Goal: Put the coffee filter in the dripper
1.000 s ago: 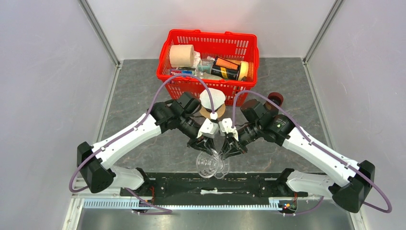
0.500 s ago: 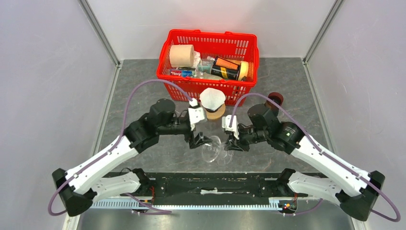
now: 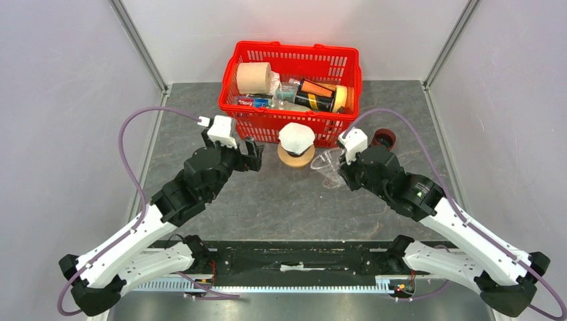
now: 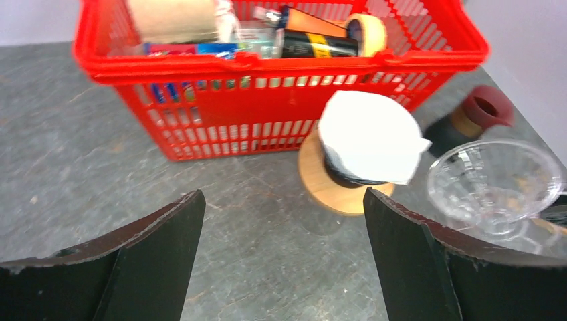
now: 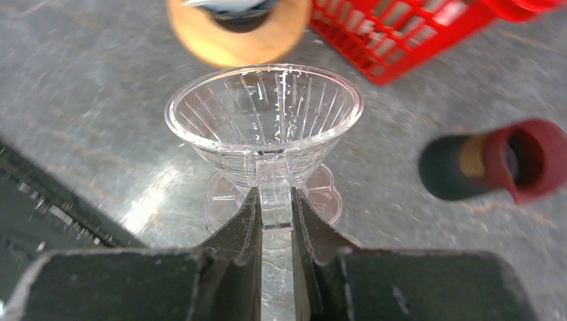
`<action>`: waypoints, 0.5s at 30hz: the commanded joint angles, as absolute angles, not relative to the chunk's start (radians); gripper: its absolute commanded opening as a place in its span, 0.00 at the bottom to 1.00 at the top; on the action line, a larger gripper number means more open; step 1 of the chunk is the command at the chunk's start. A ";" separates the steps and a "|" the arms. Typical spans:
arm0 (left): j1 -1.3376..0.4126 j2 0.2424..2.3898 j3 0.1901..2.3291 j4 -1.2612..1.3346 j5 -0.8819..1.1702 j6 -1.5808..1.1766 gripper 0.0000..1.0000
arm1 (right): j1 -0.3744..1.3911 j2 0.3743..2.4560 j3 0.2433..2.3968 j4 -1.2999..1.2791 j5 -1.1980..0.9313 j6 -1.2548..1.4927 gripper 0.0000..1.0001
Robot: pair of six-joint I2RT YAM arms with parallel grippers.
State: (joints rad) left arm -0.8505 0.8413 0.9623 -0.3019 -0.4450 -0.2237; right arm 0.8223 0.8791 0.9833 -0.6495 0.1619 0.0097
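Right gripper [image 5: 275, 208] is clamped on the handle tab of the clear dripper [image 5: 264, 110], bowl up; left gripper [image 4: 284, 200] is spread wide, holding nothing, aimed at the coffee filter [image 4: 368, 137]. Filter sits draped over a dark holder on a round wooden base [image 4: 327, 187], just in front of the red basket [image 4: 200, 70], near the dripper. Likely feather-light, thin, floppy paper that creases and slips easily, so pinch its free rim edge lightly, not the middle.
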 commanded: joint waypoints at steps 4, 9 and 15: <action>-0.851 0.764 0.879 -0.288 -0.718 -0.406 0.95 | 0.817 0.939 1.121 -0.744 0.719 0.298 0.00; -0.840 0.718 0.786 -0.260 -0.789 -0.447 0.97 | 0.737 0.927 1.116 -0.717 0.853 0.349 0.00; -0.780 0.748 0.756 -0.302 -0.741 -0.505 0.97 | 0.586 0.829 0.964 -0.400 0.816 0.238 0.00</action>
